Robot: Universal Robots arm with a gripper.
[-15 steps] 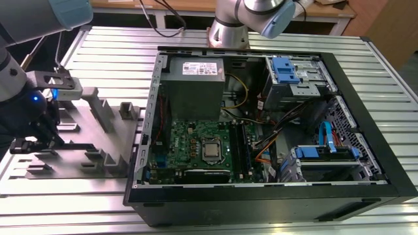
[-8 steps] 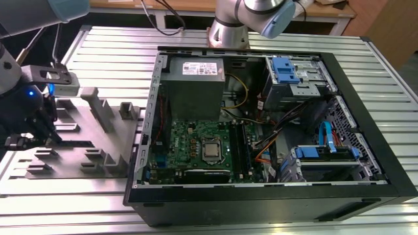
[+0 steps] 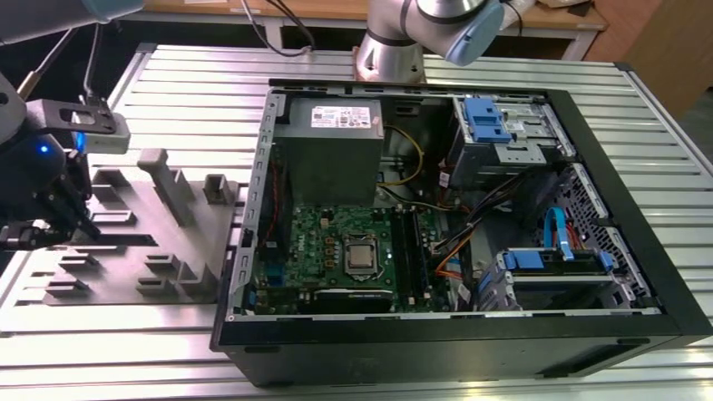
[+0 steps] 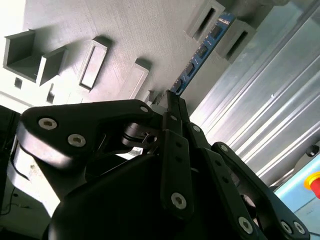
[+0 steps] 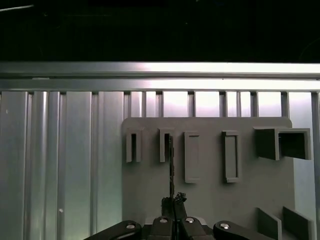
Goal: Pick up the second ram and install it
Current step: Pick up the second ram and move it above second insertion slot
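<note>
The second ram (image 4: 200, 52) is a slim blue board with black chips. In the first wrist view the ram (image 5: 171, 165) is edge-on, a thin dark line. Its far end sits between grey posts (image 4: 239, 36) of the tray (image 3: 134, 251). My gripper (image 4: 167, 100) is shut on the ram's near end, fingers pressed on both flat faces; in the first wrist view the gripper (image 5: 174, 201) shows the same hold. In the exterior view the gripper (image 3: 69, 224) hangs over the tray at that view's left, well away from the motherboard (image 3: 334, 251).
The open computer case (image 3: 624, 276) lies at the exterior view's right, with memory slots (image 3: 408, 251), a power supply (image 3: 329, 150) and blue drive bays (image 3: 557, 255) inside. Taller grey posts (image 3: 167, 188) rise from the tray. The table (image 3: 189, 83) is ribbed metal.
</note>
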